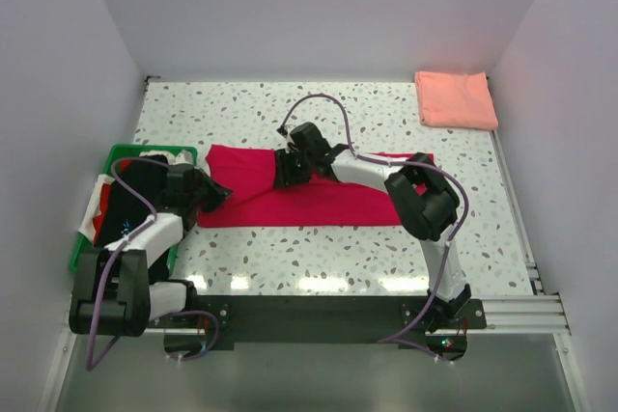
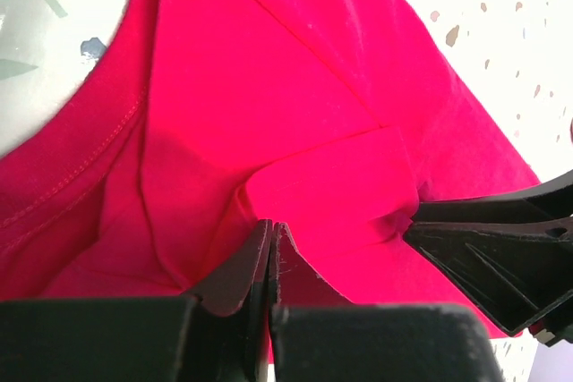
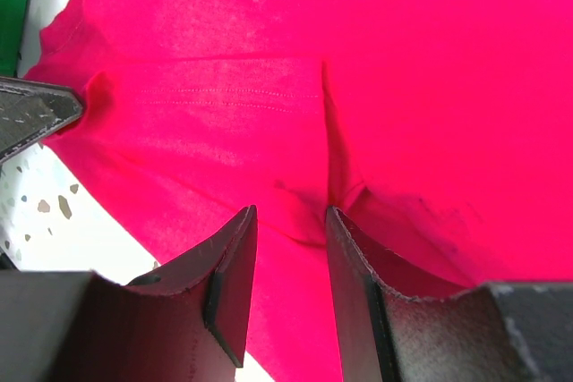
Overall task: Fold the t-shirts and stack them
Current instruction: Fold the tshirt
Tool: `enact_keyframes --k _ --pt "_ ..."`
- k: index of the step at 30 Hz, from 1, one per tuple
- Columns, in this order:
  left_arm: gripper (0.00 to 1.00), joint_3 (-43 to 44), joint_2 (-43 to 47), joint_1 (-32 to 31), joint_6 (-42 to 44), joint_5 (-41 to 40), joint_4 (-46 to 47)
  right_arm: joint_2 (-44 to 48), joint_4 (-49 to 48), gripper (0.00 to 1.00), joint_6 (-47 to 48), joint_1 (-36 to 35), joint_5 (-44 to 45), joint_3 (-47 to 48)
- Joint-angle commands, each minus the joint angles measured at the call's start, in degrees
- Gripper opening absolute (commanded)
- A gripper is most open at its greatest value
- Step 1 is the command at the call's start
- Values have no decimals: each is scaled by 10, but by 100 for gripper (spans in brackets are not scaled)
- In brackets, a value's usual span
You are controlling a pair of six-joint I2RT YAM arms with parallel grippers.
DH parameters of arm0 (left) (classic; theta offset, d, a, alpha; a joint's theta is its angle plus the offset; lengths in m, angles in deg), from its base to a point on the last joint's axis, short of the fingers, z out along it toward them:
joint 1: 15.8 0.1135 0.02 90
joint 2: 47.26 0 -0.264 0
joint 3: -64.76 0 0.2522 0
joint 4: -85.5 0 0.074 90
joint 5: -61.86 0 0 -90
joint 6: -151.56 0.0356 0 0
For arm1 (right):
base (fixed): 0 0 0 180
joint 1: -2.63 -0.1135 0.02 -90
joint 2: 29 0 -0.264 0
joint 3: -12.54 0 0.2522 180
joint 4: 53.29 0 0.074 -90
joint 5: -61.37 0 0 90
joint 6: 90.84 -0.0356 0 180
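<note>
The crimson t-shirt [image 1: 319, 195] lies folded into a long band across the middle of the table. My left gripper [image 1: 220, 193] is at its left end, and in the left wrist view its jaws [image 2: 270, 225] are shut on a raised pucker of the red cloth [image 2: 269, 87]. My right gripper [image 1: 285, 173] is on the band, in from its edges. Its jaws [image 3: 286, 212] stand apart, tips pressed into the red shirt [image 3: 403, 87], with a small wrinkle between them. The salmon t-shirt [image 1: 456, 98] lies folded at the back right corner.
A green crate [image 1: 121, 156] holding some cloth stands at the left edge, partly under the left arm. The right gripper's finger [image 2: 488, 252] shows close by in the left wrist view. White walls surround the speckled table [image 1: 290, 258].
</note>
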Motion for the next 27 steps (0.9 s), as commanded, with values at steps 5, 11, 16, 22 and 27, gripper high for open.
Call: enact_keyframes --k 5,11,16,22,27 --pt "0 -11 43 -4 23 -14 -30 52 -35 40 7 -2 0 -8" --pt "0 -32 71 -3 25 -18 -49 55 -34 40 7 -2 4 -4" --pt "0 -53 93 -3 22 -20 -60 59 -34 40 7 -3 14 3" --pt "0 -69 107 -3 15 -30 -71 58 -33 44 8 -2 28 13" --pt "0 -72 115 -3 9 -45 -97 67 -41 50 6 -1 43 6"
